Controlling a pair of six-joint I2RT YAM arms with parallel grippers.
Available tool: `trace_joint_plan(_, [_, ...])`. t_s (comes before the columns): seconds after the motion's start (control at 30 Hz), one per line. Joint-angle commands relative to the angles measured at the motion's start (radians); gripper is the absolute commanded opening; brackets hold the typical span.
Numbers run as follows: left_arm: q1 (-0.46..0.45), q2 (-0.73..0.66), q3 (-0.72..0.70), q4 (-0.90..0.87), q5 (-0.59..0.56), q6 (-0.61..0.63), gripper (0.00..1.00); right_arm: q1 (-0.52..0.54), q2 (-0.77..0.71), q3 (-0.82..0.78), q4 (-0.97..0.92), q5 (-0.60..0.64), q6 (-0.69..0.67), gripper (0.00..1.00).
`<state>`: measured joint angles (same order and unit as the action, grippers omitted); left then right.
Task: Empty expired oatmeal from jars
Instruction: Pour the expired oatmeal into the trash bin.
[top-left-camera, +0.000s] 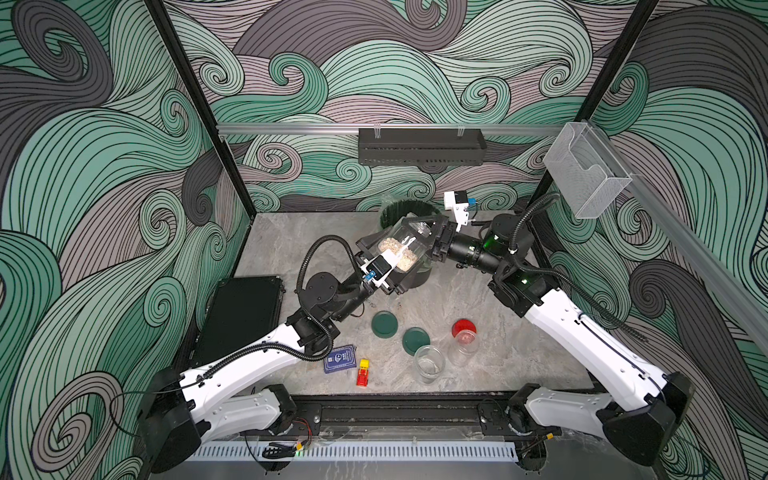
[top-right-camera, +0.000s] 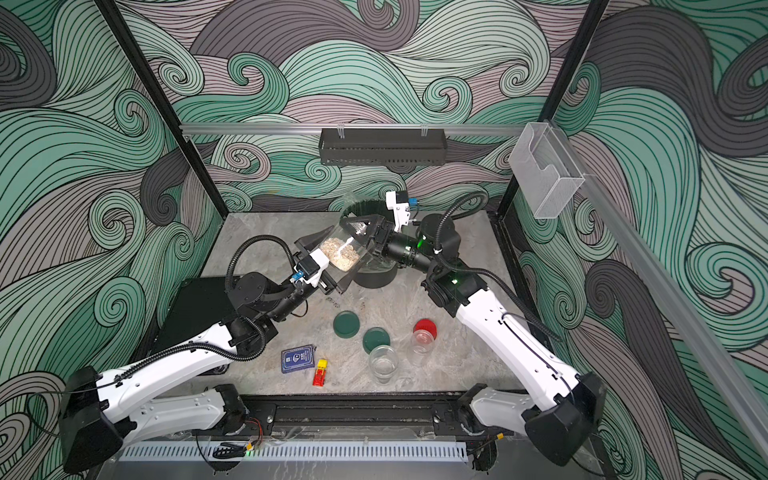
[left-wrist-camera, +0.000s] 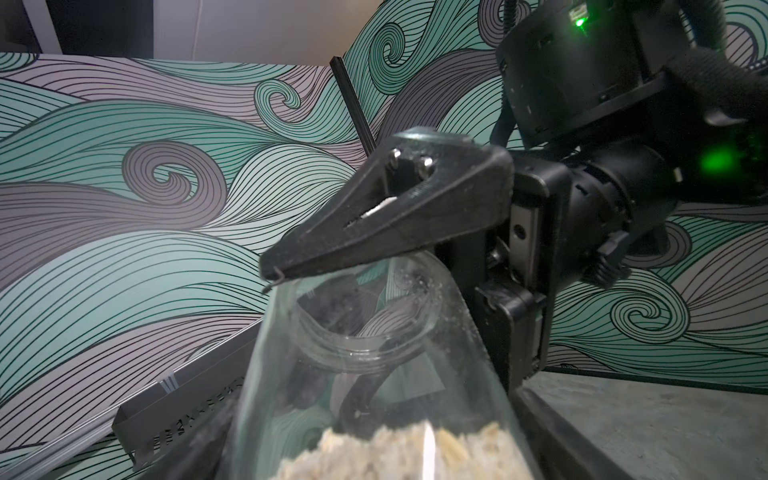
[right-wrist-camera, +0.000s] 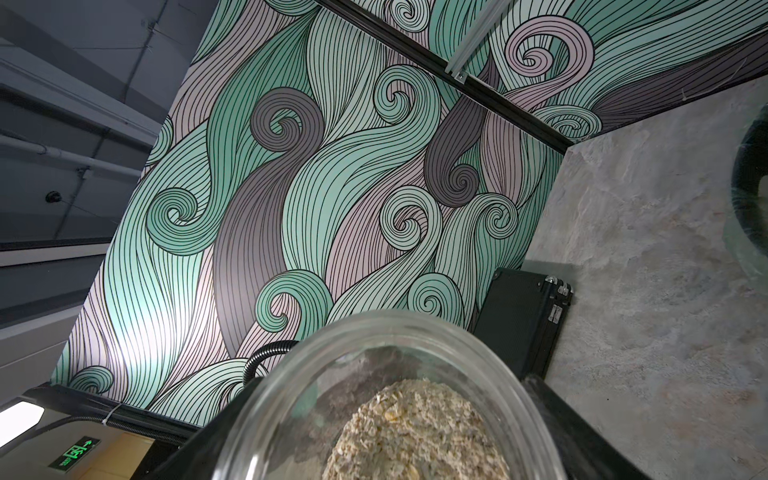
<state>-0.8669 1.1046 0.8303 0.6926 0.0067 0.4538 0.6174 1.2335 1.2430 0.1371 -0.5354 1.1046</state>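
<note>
- Arms are meeting over the middle of the tabletop (top-left-camera: 498, 332). The left arm (top-left-camera: 249, 361) is reaching up and inward with its elbow bent. The right arm (top-left-camera: 582, 332) is angling in from the opposite side, its wrist nearly level.
- One black bin (top-right-camera: 376, 279) is standing near the back wall, partly behind the meeting grippers.
- One black case (top-left-camera: 241, 316) is lying at the table's left edge.
- Three jars are showing. The raised jar (top-left-camera: 405, 247) is tilting in the air in front of the bin, lidless. The open jar (top-left-camera: 429, 365) is standing near the front. The red-lidded jar (top-left-camera: 462, 347) is just beside it.
- At the mouth end, the right gripper (top-left-camera: 417, 239) is clamping the raised jar.
- At the base end, the left gripper (top-left-camera: 395, 255) is straddling the same jar. Whether its jaws are pressing the glass cannot be told.
- Three lids are showing: two green lids (top-left-camera: 384, 324) (top-left-camera: 415, 340) lying loose and flat beside the standing jars, and one red lid (top-left-camera: 464, 327).
- One blue card box (top-left-camera: 340, 358) and one toy car (top-left-camera: 363, 372) are lying near the front edge.
- All the oatmeal (right-wrist-camera: 415, 432) is sitting inside the raised jar, heaped toward its base.
</note>
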Motion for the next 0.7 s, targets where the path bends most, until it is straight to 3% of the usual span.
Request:
trace_joint_plan(0.0, [0.001, 0.010, 0.040, 0.023, 0.029, 0.029, 0.92, 0.003, 0.001, 0.049, 0.126, -0.023, 0.028, 0.05])
trace_joint_plan(0.2, [0.016, 0.017, 0.029, 0.026, 0.030, 0.026, 0.78, 0.003, 0.015, 0.061, 0.131, -0.027, 0.030, 0.05])
trace_joint_plan(0.47, [0.028, 0.006, 0.023, 0.009, 0.032, 0.010, 0.34, 0.003, 0.044, 0.064, 0.149, -0.038, 0.045, 0.06])
trace_joint_plan(0.5, [0.030, 0.005, 0.023, 0.006, 0.030, 0.008, 0.33, 0.002, 0.047, 0.065, 0.150, -0.038, 0.047, 0.06])
trace_joint_plan(0.53, [0.031, 0.003, 0.020, 0.004, 0.030, 0.009, 0.36, 0.002, 0.050, 0.067, 0.151, -0.038, 0.049, 0.06])
trace_joint_plan(0.57, [0.031, 0.001, 0.017, 0.007, 0.030, 0.008, 0.45, 0.001, 0.052, 0.070, 0.150, -0.038, 0.052, 0.06])
trace_joint_plan(0.67, [0.037, -0.003, -0.003, 0.042, 0.023, 0.005, 0.88, -0.007, 0.052, 0.076, 0.148, -0.033, 0.057, 0.06])
